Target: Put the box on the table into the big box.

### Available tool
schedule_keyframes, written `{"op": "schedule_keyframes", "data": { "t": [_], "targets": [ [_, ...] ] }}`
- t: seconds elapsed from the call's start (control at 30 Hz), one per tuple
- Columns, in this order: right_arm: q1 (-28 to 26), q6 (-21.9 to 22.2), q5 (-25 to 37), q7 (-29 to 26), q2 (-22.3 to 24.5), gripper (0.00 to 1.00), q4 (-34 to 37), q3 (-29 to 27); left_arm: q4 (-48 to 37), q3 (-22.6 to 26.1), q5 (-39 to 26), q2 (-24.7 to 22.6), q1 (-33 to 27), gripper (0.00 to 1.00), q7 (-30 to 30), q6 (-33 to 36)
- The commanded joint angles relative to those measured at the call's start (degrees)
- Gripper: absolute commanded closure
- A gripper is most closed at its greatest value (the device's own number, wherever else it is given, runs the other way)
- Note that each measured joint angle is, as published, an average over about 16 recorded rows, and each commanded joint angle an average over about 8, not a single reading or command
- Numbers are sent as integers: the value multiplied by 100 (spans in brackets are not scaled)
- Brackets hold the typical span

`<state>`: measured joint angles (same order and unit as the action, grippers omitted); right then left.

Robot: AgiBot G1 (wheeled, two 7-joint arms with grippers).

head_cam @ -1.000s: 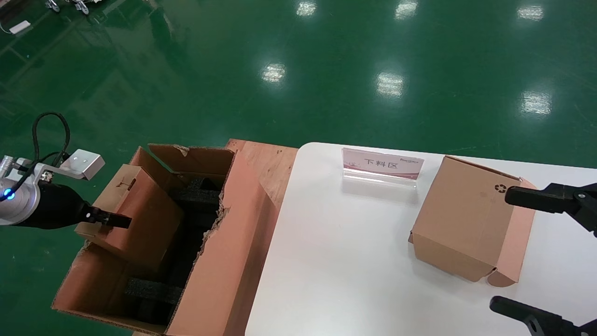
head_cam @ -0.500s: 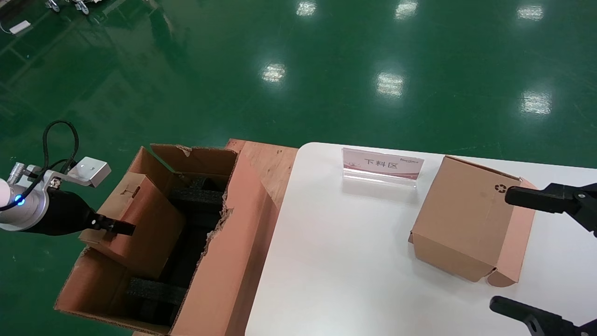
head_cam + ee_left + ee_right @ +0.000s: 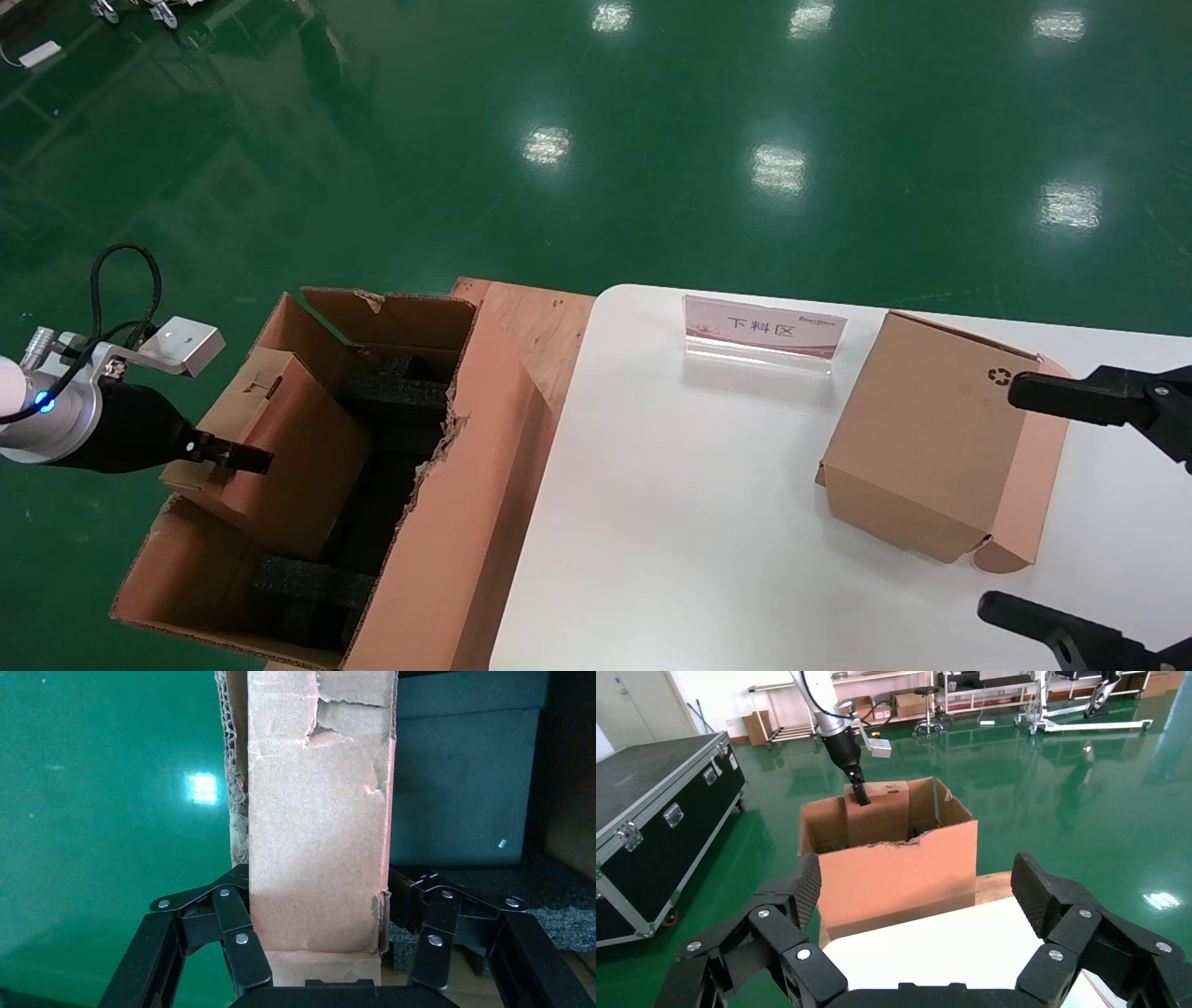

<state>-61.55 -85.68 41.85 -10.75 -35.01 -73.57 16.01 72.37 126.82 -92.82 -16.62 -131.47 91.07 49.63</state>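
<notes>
Head view: box (image 3: 279,447) is plain brown cardboard, thinner than it is long, closed, with small tab slots cut near its upper edge. It sits tilted, partly down inside the big box (image 3: 466,522), its top above the rim at the far-left side. Left tool (image 3: 233,457) is clamped on the box's near upper edge; one black finger lies across the cardboard face. Left wrist view confirms: fingers (image 3: 239,945) pinch a cardboard panel from both sides, surface scuffed, creased and torn along the edges.

Big box: long, deep corrugated carton standing on a wooden tabletop beside the bench (image 3: 670,522). Rims ragged, torn along the right wall. Black foam blocks (image 3: 307,582) line the interior; box rests against or over them, contact point hidden. Right wrist view shows the same carton (image 3: 898,874) with the box (image 3: 877,815) protruding above it.

Bench: white, smooth, rounded corner. On it a second carton (image 3: 931,438), brown, closed, black recycling mark on top, and a small acrylic sign (image 3: 764,331) with printed characters, near the far edge.

Right tool (image 3: 1080,513) is spread wide at the carton's right side, one finger over its top corner, the other lower over the bench.
</notes>
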Motion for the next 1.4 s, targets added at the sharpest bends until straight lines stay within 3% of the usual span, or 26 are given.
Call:
{"op": "schedule_keyframes", "data": {
  "t": [0.03, 1.4],
  "targets": [
    [0, 0, 0, 0, 0, 0, 0, 0, 1, 1, 2, -2, 2, 0, 4, 0],
    [1, 2, -1, 0, 0, 0, 2, 0, 2, -60, 29, -14, -8, 0, 7, -2]
  ]
}}
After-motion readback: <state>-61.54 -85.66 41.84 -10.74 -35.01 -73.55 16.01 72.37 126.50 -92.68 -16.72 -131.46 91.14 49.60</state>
